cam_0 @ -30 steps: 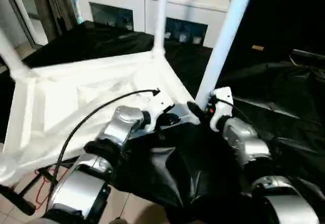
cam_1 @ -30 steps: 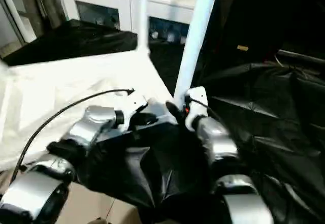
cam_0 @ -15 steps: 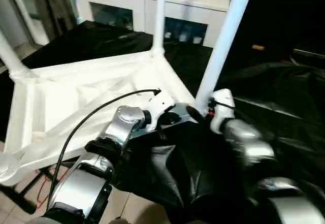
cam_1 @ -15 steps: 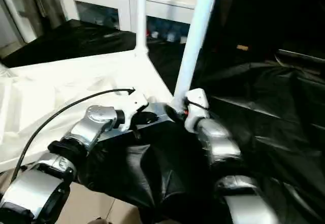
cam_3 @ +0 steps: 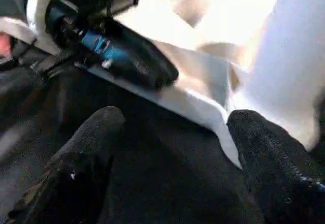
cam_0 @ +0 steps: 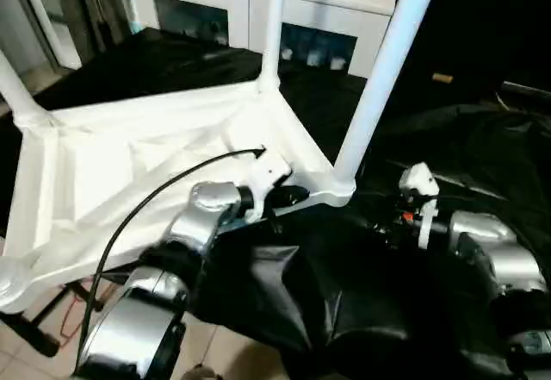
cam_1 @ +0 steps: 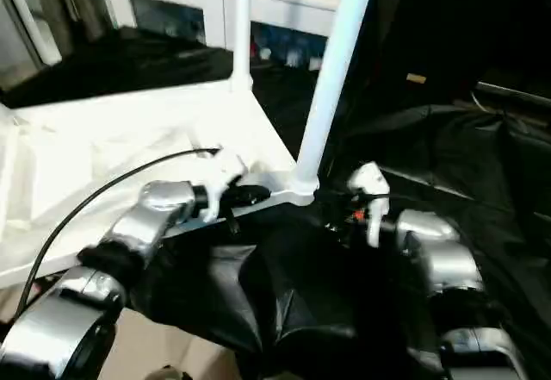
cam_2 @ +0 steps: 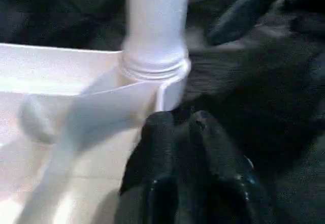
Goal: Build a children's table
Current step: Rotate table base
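The white tabletop lies upside down on a surface covered with black cloth, so its ribbed underside faces up. I count 3 white legs standing in its corner sockets: 1 at the near right corner, 1 at the far corner, and 1 at the left corner, of which only the lower part is in the picture. The 4th corner socket, at the near left, has no leg in it as far as I can see.

There are 2 grippers. The left gripper is at the near edge of the tabletop, just beside the socket of the near right leg. In the left wrist view its 2 black fingers stand close together, with only a narrow gap, and their tips are at the rim under that socket; I cannot tell if they pinch the rim.

The right gripper is apart from the near right leg, over the black cloth. Its 2 fingers are spread wide and hold nothing.

Behind the table stands 1 white cabinet with glass doors.
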